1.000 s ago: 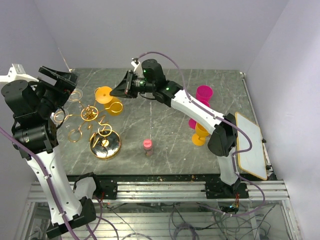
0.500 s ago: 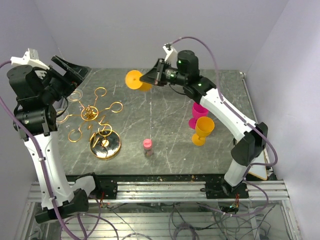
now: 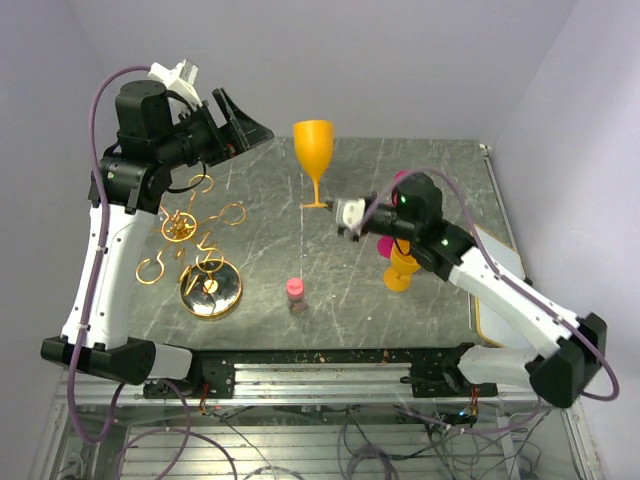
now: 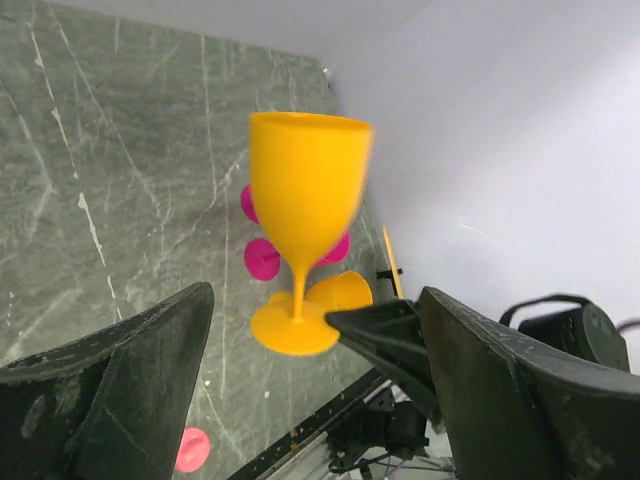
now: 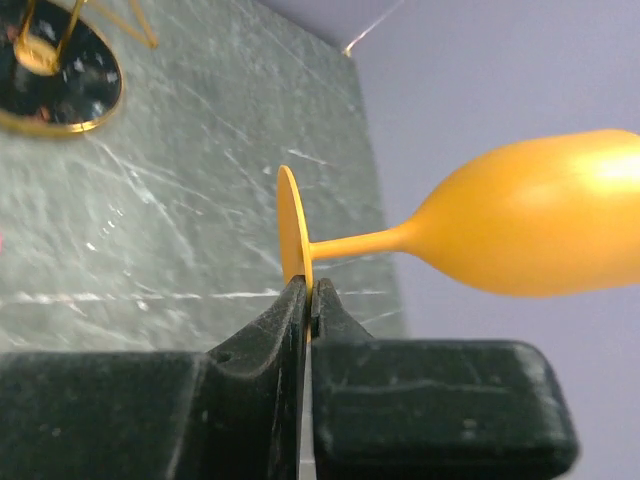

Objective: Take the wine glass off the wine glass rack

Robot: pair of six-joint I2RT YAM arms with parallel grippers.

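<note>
One upright wine glass [image 3: 314, 146] has its foot's edge pinched by the right tool [image 3: 332, 207].

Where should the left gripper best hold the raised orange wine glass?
Probably the thin stem, the left gripper coming in level from its side: the wine glass stands upright, its bowl looks wide, and the right gripper pinches the foot's rim.

From the right wrist, the wine glass [image 5: 530, 215] was blurred and its rim ran off the picture's right edge, while little more than the round base of the wine glass rack [image 5: 55, 85] showed, cut at the top corner. From above, the right arm [image 3: 500, 290] hid most of the pink glass [image 3: 383, 246] on the desk [image 3: 350, 290].
</note>
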